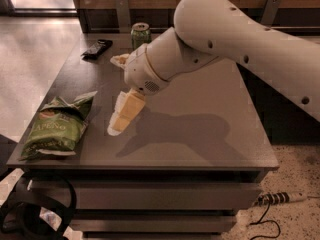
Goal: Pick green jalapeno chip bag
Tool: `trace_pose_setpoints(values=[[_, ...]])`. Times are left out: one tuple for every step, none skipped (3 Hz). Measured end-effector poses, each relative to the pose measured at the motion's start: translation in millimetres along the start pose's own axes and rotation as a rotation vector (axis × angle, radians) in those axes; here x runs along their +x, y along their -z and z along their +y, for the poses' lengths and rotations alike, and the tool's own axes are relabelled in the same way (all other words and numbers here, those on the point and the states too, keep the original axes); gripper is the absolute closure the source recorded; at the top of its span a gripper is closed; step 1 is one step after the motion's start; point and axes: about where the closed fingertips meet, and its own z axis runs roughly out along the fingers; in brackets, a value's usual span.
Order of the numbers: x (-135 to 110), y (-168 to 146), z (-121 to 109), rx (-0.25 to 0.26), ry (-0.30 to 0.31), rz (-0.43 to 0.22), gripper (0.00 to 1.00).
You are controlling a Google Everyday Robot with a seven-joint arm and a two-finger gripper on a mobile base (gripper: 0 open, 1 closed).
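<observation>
The green jalapeno chip bag [57, 128] lies flat near the front left corner of the dark table [210, 139]. My gripper [114, 95] hangs over the table just right of the bag, a short gap away from it. Its two cream fingers are spread apart: one fingertip [117, 126] reaches down close to the tabletop, the other [119, 60] points left higher up. Nothing is held between them. The large white arm comes in from the upper right.
A green soda can [140, 34] stands at the back of the table, partly behind the arm. A black flat device [97, 47] lies at the back left. A power strip [281, 198] and cable lie on the floor at right; a black object with broad curved straps at lower left.
</observation>
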Motion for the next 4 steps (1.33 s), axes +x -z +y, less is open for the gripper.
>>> trace_pose_setpoints(values=[[-2.1,-1.3,-0.1,0.001,0.003,-0.002,0.0],[-5.9,-8.7,-0.2,-0.016,0.009,0.012,0.0],[-13.9,-37.0,3.5,-0.055,0.033,0.02,0.0],[-18.9,-66.8,10.7,-0.108,0.049,0.016,0.0]])
